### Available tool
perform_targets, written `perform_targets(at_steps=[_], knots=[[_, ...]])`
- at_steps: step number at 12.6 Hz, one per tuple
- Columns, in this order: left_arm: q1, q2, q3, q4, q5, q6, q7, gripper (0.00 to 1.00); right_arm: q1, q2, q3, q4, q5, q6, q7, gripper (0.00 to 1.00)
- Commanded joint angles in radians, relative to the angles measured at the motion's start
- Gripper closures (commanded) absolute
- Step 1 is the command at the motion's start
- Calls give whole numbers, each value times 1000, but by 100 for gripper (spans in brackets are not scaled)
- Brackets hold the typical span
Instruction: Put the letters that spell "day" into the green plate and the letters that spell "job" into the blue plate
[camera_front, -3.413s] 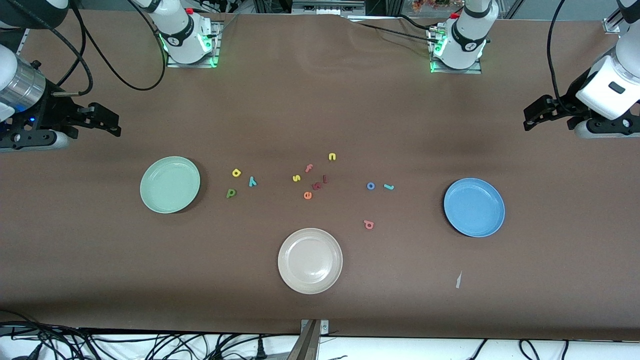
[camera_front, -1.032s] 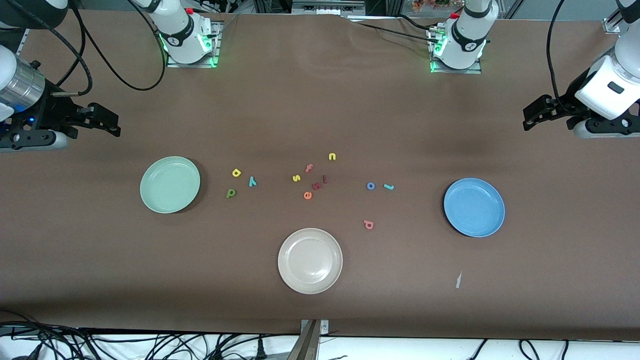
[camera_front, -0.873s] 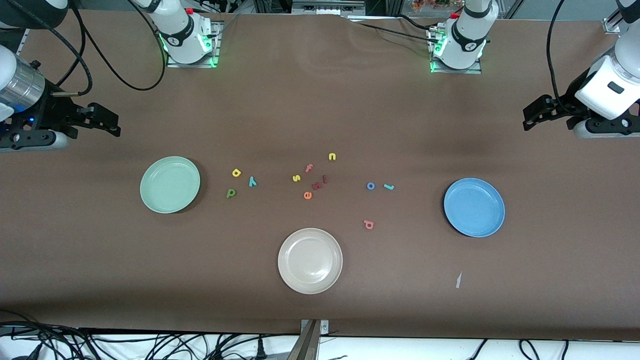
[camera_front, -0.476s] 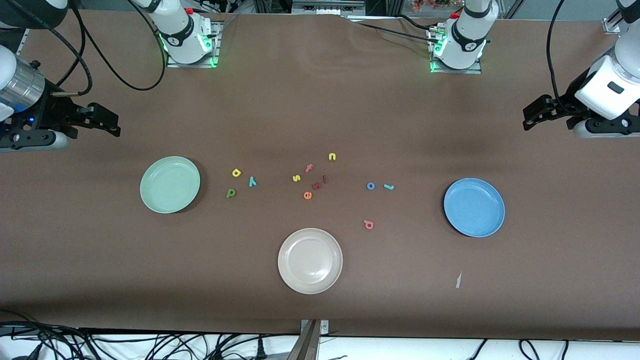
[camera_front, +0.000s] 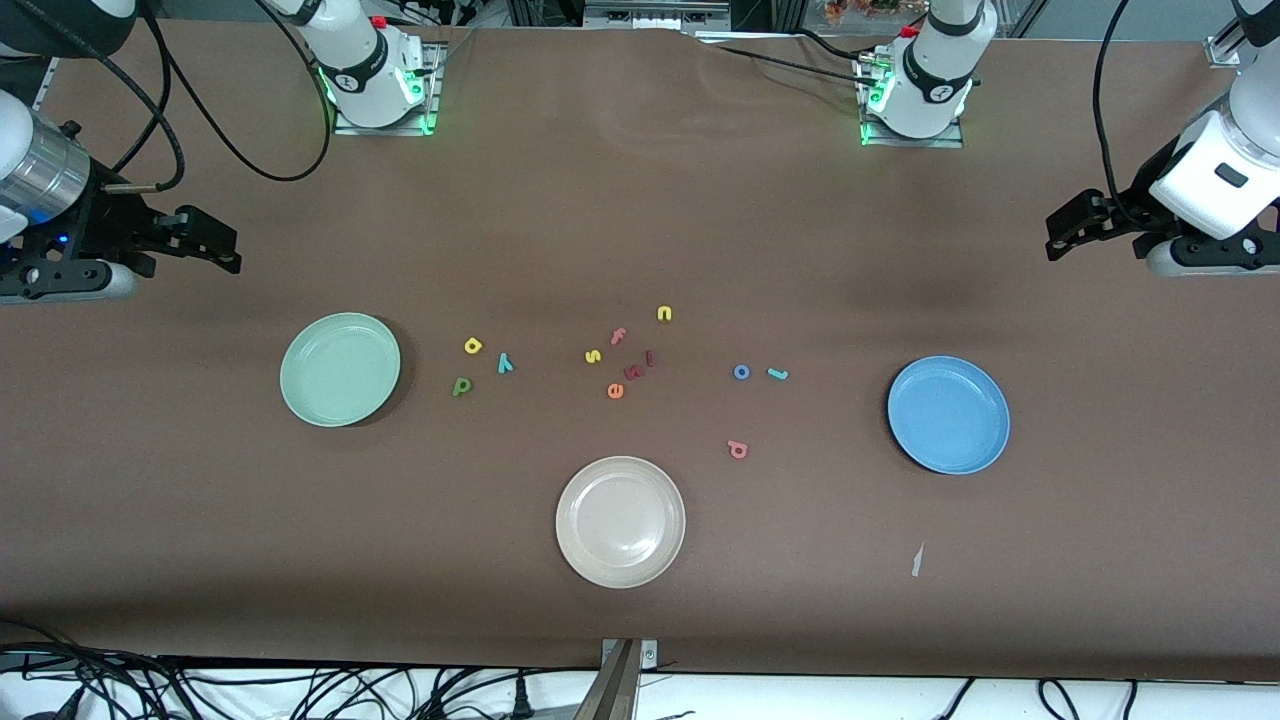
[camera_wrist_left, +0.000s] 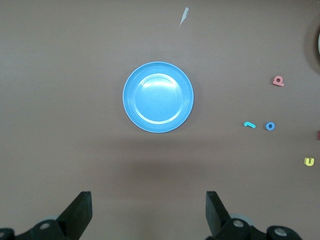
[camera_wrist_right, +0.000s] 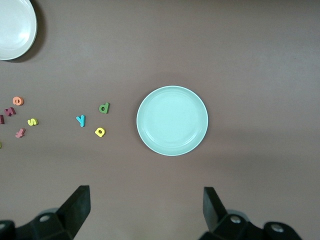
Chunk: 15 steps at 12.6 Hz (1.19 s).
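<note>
Front view shows both arms waiting at the counter's ends, each pincer spread wide and holding nothing. Left pincer hangs high over bare counter at its arm's end, with the blue plate nearest it; the teal j, blue o and pink b lie on the counter, farther from this pincer than the plate. Right pincer hangs likewise at its own end, the green plate nearest; the green d, yellow a and teal y lie just past that plate.
</note>
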Motion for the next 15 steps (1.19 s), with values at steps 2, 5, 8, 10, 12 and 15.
perform_targets(at_steps=[2,5,8,10,12,15], knots=[[-24,17,-6,2,-11,-9,18,0,0,7,2,19,3,-4,10,0],[-143,152,-4,69,3,1,13,0,0,7,2,17,5,-2,10,0],[-210,294,-6,143,-9,32,4,0,-2,7,2,19,5,-4,10,0],[-275,401,-2,202,-2,138,0,0,0,7,2,17,5,-2,10,0],[-299,574,-1,376,0,181,-2,0,10,24,5,20,3,-2,11,0],[-319,760,-2,532,1,303,13,0,74,94,5,34,2,30,13,0]])
